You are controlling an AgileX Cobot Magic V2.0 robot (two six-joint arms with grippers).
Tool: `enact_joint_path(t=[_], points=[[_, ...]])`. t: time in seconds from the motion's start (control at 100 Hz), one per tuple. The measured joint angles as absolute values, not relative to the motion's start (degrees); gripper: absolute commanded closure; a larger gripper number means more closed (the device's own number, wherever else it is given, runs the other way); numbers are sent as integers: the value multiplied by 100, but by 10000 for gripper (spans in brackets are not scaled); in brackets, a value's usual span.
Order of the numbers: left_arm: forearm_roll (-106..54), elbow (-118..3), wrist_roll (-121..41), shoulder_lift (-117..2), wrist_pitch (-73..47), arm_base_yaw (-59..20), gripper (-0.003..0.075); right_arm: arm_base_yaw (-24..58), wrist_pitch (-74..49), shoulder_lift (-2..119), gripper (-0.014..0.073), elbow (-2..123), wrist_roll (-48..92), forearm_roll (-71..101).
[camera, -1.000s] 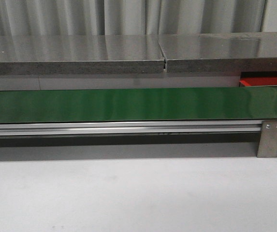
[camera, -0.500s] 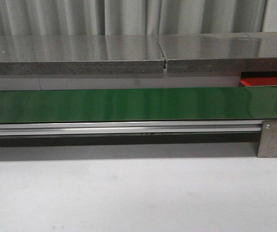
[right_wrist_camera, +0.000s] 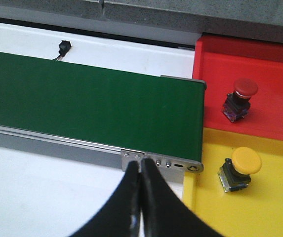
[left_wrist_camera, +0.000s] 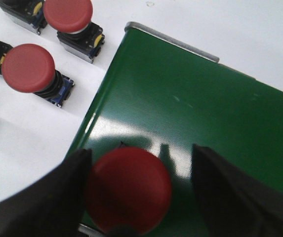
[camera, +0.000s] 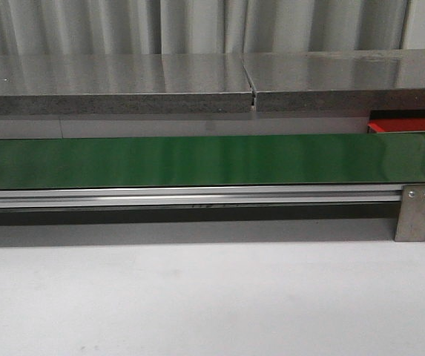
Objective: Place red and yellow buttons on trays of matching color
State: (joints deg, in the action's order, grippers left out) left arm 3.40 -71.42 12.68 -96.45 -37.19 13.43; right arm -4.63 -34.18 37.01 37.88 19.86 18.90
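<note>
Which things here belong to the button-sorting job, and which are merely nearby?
Job:
red button between the left jaws
two spare red buttons
red tray holding a red button
yellow tray holding a yellow button

Nearby:
green belt
grey shelf
small black part

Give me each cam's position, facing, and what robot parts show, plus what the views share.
Front view: low, facing forward across the green belt to a grey shelf; a sliver of red tray at right; no robot parts.
Left wrist view: above one belt end, looking down at a red button between the open left gripper's fingers; spare red buttons alongside.
Right wrist view: above the other end; shut right gripper, red tray and yellow tray, one matching button each.
Shared: the belt, in all three.
</note>
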Motion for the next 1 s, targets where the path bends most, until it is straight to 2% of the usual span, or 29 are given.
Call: enact_joint_path(t=[0.06, 0.29, 0.64, 1.0], points=[[313, -7142, 1259, -9645, -3719, 1343, 84, -463, -3418, 3701, 662, 3788, 1986, 1890], [254, -7142, 1259, -9607, -3608, 1343, 92, -463, -3418, 3701, 662, 3788, 1986, 1890], [240, -7142, 1259, -8831, -3196, 1393, 92, -463, -3418, 3701, 662, 3788, 1986, 1890], [285, -6808, 1337, -8732, -3152, 2359, 92, -463, -3418, 3701, 662, 3788, 1986, 1890]])
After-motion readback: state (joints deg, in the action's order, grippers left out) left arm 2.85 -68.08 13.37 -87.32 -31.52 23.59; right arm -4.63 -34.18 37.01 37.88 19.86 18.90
